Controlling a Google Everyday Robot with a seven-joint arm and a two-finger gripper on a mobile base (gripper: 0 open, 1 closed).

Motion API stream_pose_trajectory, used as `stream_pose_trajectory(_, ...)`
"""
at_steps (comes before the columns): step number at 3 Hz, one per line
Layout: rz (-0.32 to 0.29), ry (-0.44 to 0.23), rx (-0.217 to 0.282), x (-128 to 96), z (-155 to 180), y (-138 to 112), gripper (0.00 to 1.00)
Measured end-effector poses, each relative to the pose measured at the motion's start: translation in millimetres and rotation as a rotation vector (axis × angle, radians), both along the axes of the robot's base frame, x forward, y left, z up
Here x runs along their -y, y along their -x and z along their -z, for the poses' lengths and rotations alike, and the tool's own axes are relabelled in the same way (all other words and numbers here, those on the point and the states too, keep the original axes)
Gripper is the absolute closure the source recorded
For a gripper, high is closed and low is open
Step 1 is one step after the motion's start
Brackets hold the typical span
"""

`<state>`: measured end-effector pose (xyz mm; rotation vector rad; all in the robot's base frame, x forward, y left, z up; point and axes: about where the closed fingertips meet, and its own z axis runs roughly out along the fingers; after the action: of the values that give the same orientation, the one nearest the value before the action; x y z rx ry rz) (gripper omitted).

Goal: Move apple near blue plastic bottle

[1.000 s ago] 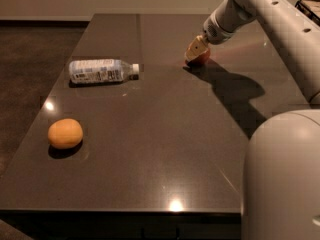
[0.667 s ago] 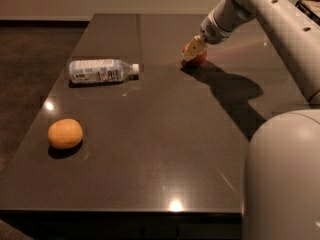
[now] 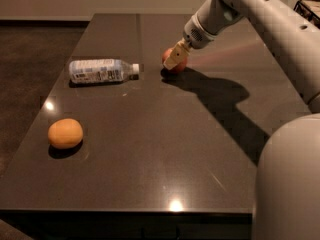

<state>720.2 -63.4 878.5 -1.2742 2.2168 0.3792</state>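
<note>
On the table, near the bottle, the apple is clamped in the gripper's jaws; if released carelessly, it could be sent rolling away.

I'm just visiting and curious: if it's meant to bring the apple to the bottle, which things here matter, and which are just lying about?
Part of the job:
apple
blue plastic bottle, lying on its side
pincer, at the apple

Just lying about:
orange fruit, near the front left of the table
</note>
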Motion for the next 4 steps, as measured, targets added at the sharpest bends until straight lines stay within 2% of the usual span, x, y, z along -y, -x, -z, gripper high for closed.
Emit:
stream_pose_trajectory(1,-0.106,-0.012,-0.021,-36,7,20,1.0)
stream_pose_trajectory(2,-0.179,-0.038,-0.028,-63,7,36,1.0)
stream_pose_trajectory(3,-0.223,-0.053,-0.024,-80,5,45,1.0)
stream_pose_trajectory(4,-0.245,-0.048,-0.017,-90,7,49,0.82)
